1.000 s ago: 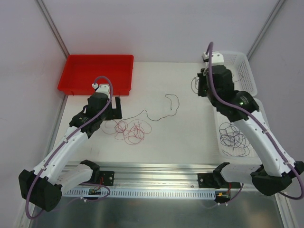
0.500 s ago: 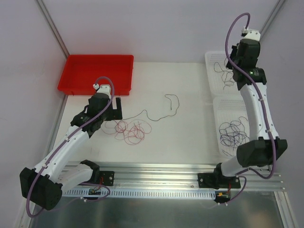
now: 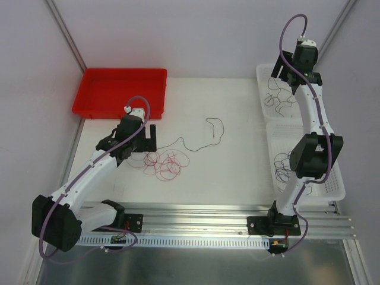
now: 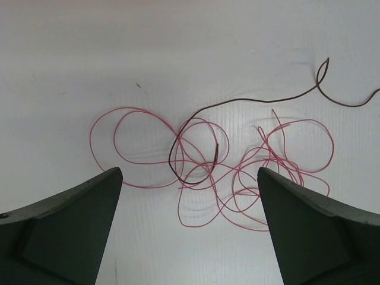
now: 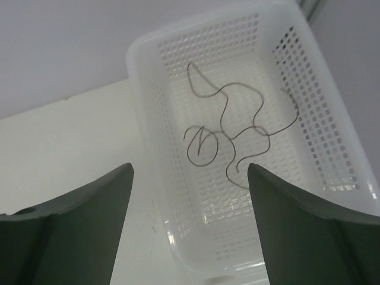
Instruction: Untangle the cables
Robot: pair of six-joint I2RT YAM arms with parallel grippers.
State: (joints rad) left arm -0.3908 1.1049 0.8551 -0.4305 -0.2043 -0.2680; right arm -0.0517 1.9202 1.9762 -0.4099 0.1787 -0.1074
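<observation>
A red/pink tangle of cables (image 3: 164, 165) (image 4: 237, 172) lies on the white table, left of centre. A thin black cable (image 3: 202, 139) (image 4: 249, 101) runs out of it toward the right. My left gripper (image 3: 149, 138) (image 4: 189, 172) hovers open just above the tangle's far-left edge, with nothing between its fingers. The right arm is raised over the far white basket (image 3: 261, 74) (image 5: 148, 119). Its gripper (image 3: 285, 76) (image 5: 189, 167) is open and empty. A dark curly cable (image 3: 278, 98) (image 5: 228, 127) lies loose on the floor of that basket.
A second white basket (image 3: 338, 190) at the near right holds purple cables (image 3: 285, 167). A red tray (image 3: 119, 89) stands at the back left. A metal rail (image 3: 196, 214) runs along the near edge by the arm bases.
The right arm swung from over the table to above the far basket, then opened; the dark cable it carried now lies in the basket. The left gripper shifted slightly right.
</observation>
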